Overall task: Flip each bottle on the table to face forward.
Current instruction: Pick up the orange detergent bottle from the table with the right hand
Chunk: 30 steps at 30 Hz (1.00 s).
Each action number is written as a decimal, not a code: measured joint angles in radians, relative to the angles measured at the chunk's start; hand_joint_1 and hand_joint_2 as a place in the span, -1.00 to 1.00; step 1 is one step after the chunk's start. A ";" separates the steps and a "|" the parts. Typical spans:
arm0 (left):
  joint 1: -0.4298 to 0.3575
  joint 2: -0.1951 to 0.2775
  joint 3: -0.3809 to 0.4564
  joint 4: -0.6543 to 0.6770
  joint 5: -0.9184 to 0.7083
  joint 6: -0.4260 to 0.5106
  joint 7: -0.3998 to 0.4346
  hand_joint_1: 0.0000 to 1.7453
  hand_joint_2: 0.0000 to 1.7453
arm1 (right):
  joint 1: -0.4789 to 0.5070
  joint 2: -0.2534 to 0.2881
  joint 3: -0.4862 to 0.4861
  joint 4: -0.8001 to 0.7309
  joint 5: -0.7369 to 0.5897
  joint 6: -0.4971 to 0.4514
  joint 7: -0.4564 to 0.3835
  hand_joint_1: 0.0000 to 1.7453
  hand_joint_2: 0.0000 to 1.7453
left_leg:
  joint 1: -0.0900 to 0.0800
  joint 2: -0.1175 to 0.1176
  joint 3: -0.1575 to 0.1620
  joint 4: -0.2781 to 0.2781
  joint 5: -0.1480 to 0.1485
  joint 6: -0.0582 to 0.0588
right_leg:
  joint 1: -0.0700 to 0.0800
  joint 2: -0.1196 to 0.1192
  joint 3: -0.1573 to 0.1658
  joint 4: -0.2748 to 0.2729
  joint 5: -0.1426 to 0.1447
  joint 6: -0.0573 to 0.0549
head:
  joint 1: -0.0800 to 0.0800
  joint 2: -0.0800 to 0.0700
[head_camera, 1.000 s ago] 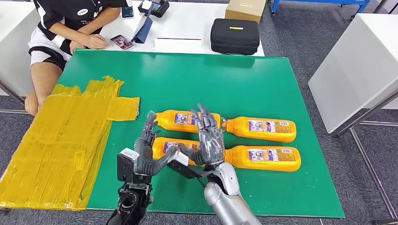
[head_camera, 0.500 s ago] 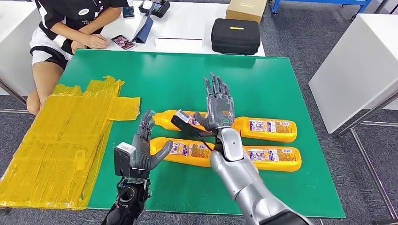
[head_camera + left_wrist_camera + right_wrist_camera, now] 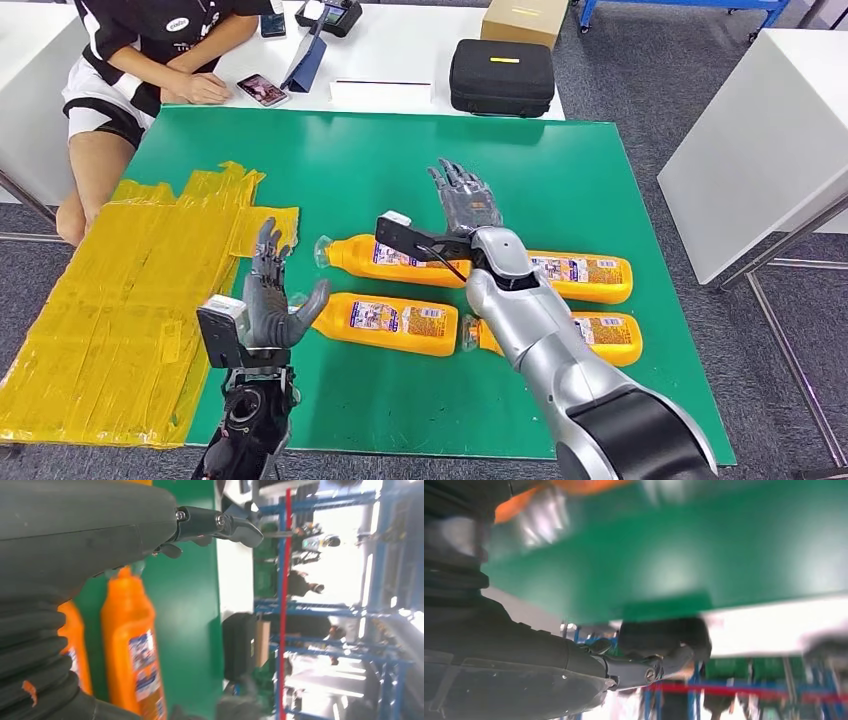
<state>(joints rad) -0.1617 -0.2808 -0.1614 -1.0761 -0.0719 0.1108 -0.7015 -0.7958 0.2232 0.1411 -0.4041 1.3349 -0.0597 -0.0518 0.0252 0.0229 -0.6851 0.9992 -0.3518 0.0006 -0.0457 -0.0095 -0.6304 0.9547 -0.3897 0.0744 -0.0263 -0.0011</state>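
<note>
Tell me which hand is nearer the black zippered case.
Right. The right hand hovers open above the far bottles, well short of the black zippered case. The left hand sits near the table's front edge, much farther away.

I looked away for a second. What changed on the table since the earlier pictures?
The right hand reached forward past the bottles; the left hand drew back leftward, off the front-left bottle. Both hold nothing. The four bottles and the yellow sheet stayed put.

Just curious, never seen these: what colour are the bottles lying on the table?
Orange bottles with white-and-blue labels, clearest in the head view.
</note>
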 joint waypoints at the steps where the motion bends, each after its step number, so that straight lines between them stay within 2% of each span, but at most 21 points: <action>1: -0.001 0.002 0.009 -0.009 0.002 0.000 0.000 -1.00 1.00 | -0.003 0.000 0.000 0.009 -0.005 0.023 -0.007 -1.00 1.00 | 0.000 0.000 0.000 0.000 0.000 0.000 | 0.000 0.000 0.000 0.000 0.000 0.000 | 0.000 0.000; 19: -0.016 0.008 0.049 -0.036 0.010 -0.010 0.000 -1.00 1.00 | -0.007 0.017 0.000 0.082 -0.042 0.146 -0.086 -1.00 1.00 | 0.000 -0.002 0.000 0.000 0.000 0.000 | 0.000 0.000 0.000 0.000 0.000 0.000 | 0.000 0.000; 30: -0.046 0.005 0.042 0.006 0.022 -0.016 0.000 -1.00 1.00 | 0.018 0.006 -0.005 0.100 -0.057 0.165 -0.028 -1.00 1.00 | 0.000 -0.002 0.000 0.000 0.000 0.000 | 0.000 0.000 -0.001 0.000 0.000 0.000 | 0.000 0.000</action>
<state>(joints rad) -0.2080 -0.2761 -0.1194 -1.0705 -0.0501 0.0945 -0.7015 -0.7774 0.2289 0.1361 -0.3040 1.2779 0.1052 -0.0797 0.0252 0.0213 -0.6854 0.9993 -0.3519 0.0006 -0.0459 -0.0096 -0.6313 0.9545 -0.3898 0.0744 -0.0265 -0.0011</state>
